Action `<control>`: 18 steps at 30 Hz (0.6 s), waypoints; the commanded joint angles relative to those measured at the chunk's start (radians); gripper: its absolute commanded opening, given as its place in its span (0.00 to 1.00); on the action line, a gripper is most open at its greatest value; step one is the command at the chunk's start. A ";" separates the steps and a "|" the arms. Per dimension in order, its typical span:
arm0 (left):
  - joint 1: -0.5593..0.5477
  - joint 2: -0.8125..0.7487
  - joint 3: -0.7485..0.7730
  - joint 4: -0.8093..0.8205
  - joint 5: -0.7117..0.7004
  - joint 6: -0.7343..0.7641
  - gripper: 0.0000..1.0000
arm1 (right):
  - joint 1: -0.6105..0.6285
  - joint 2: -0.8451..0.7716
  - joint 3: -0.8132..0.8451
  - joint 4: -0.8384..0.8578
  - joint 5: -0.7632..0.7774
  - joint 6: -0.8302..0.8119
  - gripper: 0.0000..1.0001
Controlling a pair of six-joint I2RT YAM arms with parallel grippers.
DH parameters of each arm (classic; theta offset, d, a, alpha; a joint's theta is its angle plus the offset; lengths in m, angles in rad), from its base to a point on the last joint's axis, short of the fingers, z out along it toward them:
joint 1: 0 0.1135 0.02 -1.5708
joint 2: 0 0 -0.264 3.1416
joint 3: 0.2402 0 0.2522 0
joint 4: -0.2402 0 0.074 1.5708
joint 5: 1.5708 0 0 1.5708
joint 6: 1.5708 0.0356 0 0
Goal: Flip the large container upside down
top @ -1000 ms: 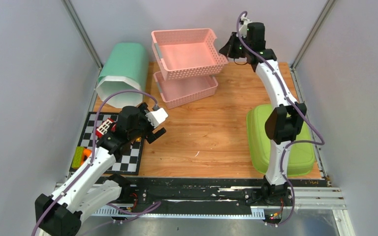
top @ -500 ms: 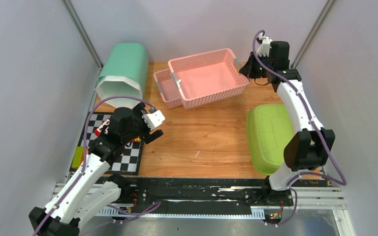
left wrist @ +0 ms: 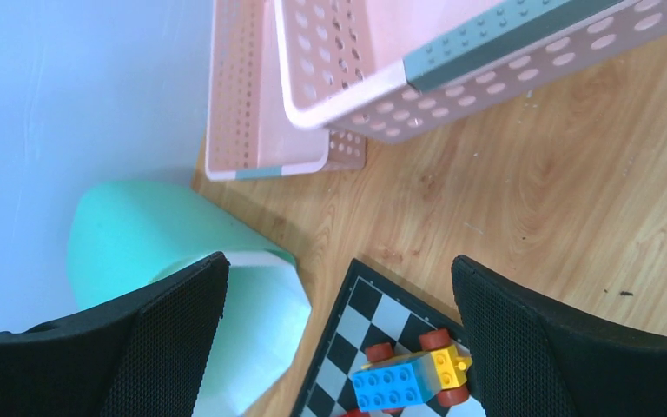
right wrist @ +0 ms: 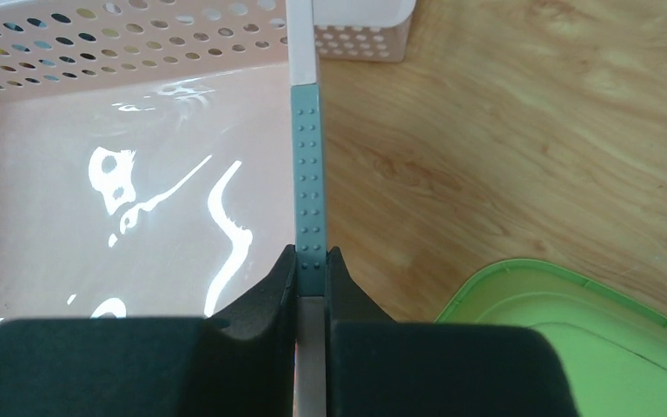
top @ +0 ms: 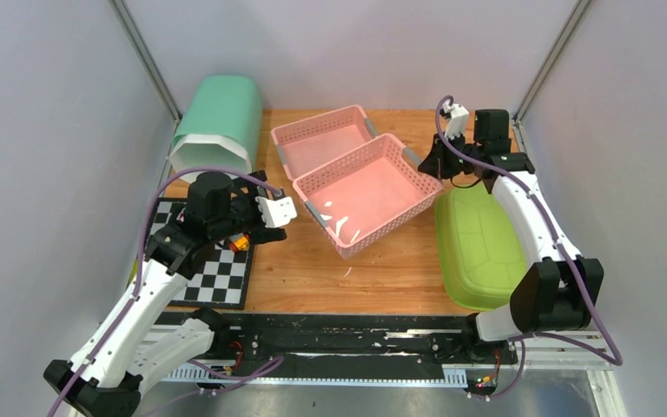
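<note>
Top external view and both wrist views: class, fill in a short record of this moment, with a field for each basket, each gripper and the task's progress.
large basket: pink, open side up, in front of the small basket
small basket: pink, open side up, at the back of the table
right gripper: jaws shut on the large basket's grey rim handle
left gripper: jaws open, holding nothing, near the checkered mat
progress: large basket gripped but not yet turned over
</note>
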State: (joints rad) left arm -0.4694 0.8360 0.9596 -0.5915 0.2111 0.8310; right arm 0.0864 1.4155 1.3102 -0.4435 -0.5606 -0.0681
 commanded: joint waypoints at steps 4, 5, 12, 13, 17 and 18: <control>-0.020 0.048 -0.013 -0.077 0.225 0.211 1.00 | 0.018 0.045 -0.057 -0.019 -0.147 -0.053 0.03; -0.024 0.056 -0.029 -0.070 0.239 0.238 1.00 | 0.025 0.059 -0.063 -0.018 -0.148 -0.063 0.03; -0.077 0.099 -0.144 0.067 0.222 0.347 1.00 | 0.051 0.153 -0.067 -0.036 -0.137 -0.086 0.03; -0.088 0.103 -0.152 0.082 0.218 0.351 1.00 | 0.052 0.163 -0.066 -0.039 -0.133 -0.089 0.03; -0.136 0.117 -0.156 0.111 0.218 0.344 1.00 | 0.055 0.188 -0.063 -0.049 -0.131 -0.093 0.03; -0.151 0.122 -0.153 0.110 0.218 0.341 1.00 | 0.057 0.193 -0.063 -0.049 -0.130 -0.094 0.03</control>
State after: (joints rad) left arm -0.5758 0.9504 0.8036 -0.5488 0.4118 1.1503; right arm 0.1287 1.5963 1.2495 -0.4728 -0.6540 -0.1516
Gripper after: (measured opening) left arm 0.999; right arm 0.094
